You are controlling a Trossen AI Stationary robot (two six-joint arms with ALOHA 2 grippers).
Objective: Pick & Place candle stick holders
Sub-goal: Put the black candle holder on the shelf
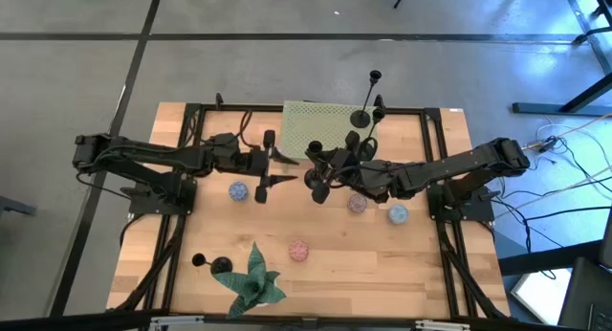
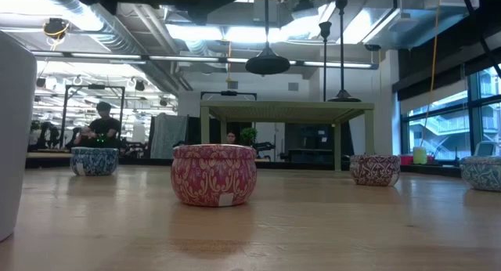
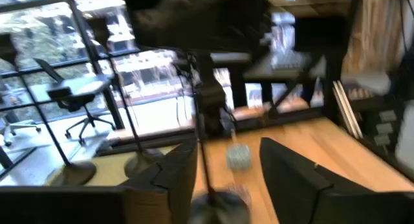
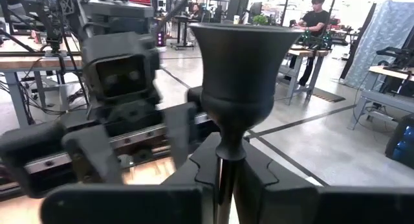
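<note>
My right gripper (image 1: 330,173) is shut on a black candle stick holder (image 4: 238,68) over the table's middle; in the low view its disc base (image 2: 268,65) hangs well above the wood. My left gripper (image 1: 273,173) is open just to its left, pointing toward it; the holder's stem (image 3: 200,127) shows beyond the left fingers, untouched. Two more holders (image 1: 363,116) stand by their bases on a raised green stand (image 1: 311,125) at the far side. One holder (image 1: 206,264) stands near the front left beside a green leafy plant (image 1: 253,281). My right gripper pinches the holder's thin stem (image 4: 223,175) between its two fingers, just below the top cup. The fingers lie across the stem. The holder hangs upright, cup up and base down, lifted clear of the table.
Small patterned tins sit on the wood: a blue one (image 1: 238,189), a pink one (image 1: 298,250), a brownish one (image 1: 357,203) and another blue one (image 1: 398,213). The pink tin (image 2: 214,174) stands close in the low view. People show in the room behind.
</note>
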